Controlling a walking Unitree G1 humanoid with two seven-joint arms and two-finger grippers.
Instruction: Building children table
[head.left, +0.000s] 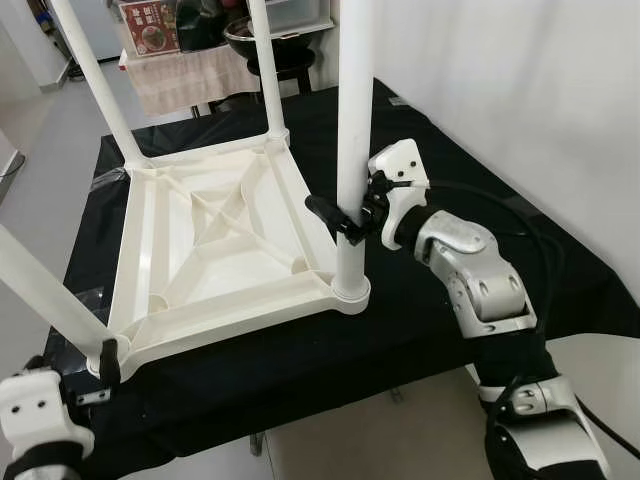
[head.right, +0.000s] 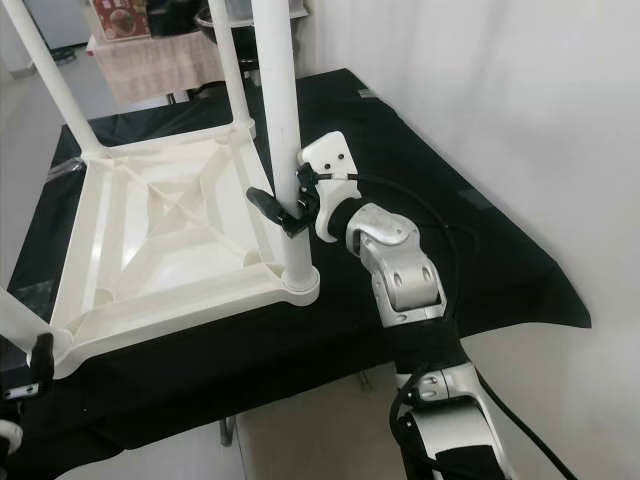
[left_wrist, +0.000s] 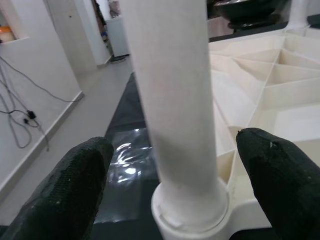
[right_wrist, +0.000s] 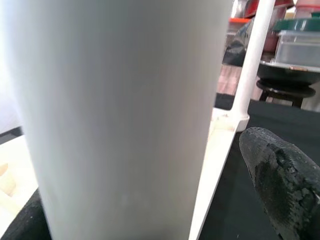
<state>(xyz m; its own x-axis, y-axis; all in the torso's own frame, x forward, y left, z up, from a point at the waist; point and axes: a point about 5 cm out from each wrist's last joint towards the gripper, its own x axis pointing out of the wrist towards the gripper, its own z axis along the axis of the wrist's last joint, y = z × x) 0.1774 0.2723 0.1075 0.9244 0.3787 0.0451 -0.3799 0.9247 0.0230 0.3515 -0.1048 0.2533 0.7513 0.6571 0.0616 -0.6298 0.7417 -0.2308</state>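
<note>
A white plastic table top (head.left: 215, 235) lies upside down on a black cloth (head.left: 480, 200), with a white leg standing at each corner. My right gripper (head.left: 335, 207) reaches in from the right around the near right leg (head.left: 352, 120), a little above its socket (head.left: 350, 292). One black finger (head.left: 325, 212) crosses in front of the leg. In the right wrist view a narrow gap shows between the leg (right_wrist: 125, 115) and one finger (right_wrist: 285, 185). My left gripper (left_wrist: 175, 170) is open, its fingers (left_wrist: 65, 195) apart on either side of the near left leg (left_wrist: 175, 90).
The black cloth ends close to the table top's near edge, with bare floor (head.left: 330, 440) below. A white wall (head.left: 520, 80) runs along the right. Behind stand a cloth-draped stand (head.left: 185, 75) with a printed box (head.left: 150, 25) and a dark bowl (head.left: 245, 35).
</note>
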